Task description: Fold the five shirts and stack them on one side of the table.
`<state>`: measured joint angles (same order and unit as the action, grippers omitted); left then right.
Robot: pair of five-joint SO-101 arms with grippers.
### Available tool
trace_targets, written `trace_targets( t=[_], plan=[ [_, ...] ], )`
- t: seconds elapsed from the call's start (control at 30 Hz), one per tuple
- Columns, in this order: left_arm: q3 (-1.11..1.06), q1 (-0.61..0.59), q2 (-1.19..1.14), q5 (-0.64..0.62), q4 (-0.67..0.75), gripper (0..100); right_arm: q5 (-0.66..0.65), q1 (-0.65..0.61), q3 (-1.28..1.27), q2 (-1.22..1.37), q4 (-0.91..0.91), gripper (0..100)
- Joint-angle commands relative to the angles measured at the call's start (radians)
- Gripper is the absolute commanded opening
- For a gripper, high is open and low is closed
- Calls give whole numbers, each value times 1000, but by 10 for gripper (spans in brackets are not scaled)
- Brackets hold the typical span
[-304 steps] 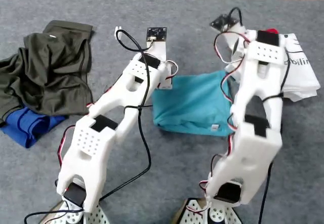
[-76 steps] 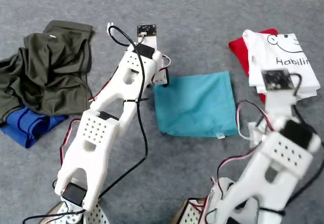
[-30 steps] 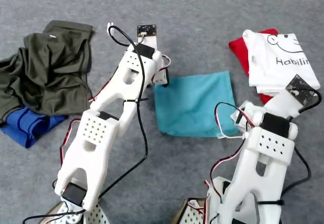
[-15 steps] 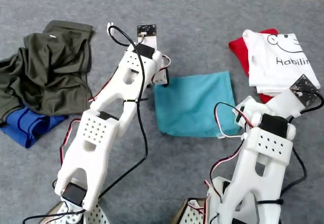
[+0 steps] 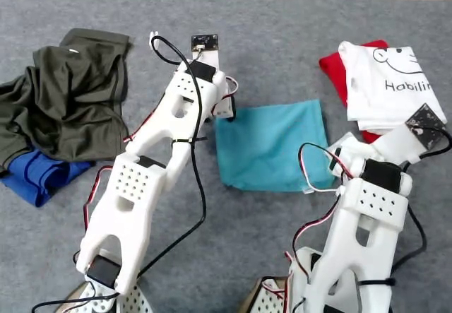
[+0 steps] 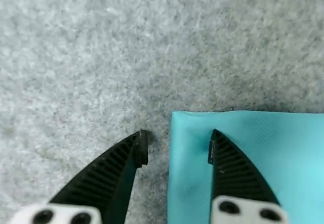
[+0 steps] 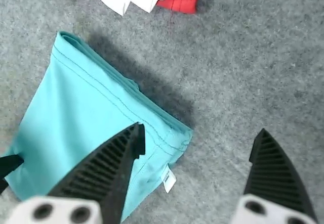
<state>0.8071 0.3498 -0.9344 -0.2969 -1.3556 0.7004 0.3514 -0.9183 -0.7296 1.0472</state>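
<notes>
A folded teal shirt (image 5: 272, 147) lies flat mid-table. My left gripper (image 5: 228, 111) sits at its far left corner; in the left wrist view it (image 6: 177, 145) is open, one finger over the teal shirt (image 6: 263, 158) and the other over bare table. My right gripper (image 5: 337, 163) hovers by the near right corner. In the right wrist view it (image 7: 197, 143) stands wide open over the teal shirt (image 7: 86, 118) corner with the label. A white shirt (image 5: 392, 87) rests folded on a red shirt (image 5: 332, 66) at the right.
An unfolded olive shirt (image 5: 63, 101) lies crumpled at the left with a blue shirt (image 5: 35, 175) partly under its near edge. The grey table (image 5: 282, 30) has bare room at the back and along the front between the arm bases.
The teal shirt was let go and lies flat. My right arm swung off to the right, then came back to the shirt's near right corner. The left arm has barely moved.
</notes>
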Motion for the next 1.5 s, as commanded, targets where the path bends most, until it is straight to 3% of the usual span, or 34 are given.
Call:
trace_targets(
  t=[0.0, 0.27, 0.6, 0.83, 1.47],
  plan=[
    [23, 5, -4, -2, 2, 199, 20, -21, 10, 5, -43, 336],
    [23, 6, -4, -2, 2, 199, 112, -94, 120, 213, -71, 336],
    [23, 15, -4, 0, 2, 199, 175, -101, 231, 487, -77, 336],
    [23, 15, -4, 0, 2, 199, 226, -186, 323, 671, -109, 336],
    [23, 14, -5, 0, 3, 199, 235, -189, 331, 848, -163, 335]
  ],
)
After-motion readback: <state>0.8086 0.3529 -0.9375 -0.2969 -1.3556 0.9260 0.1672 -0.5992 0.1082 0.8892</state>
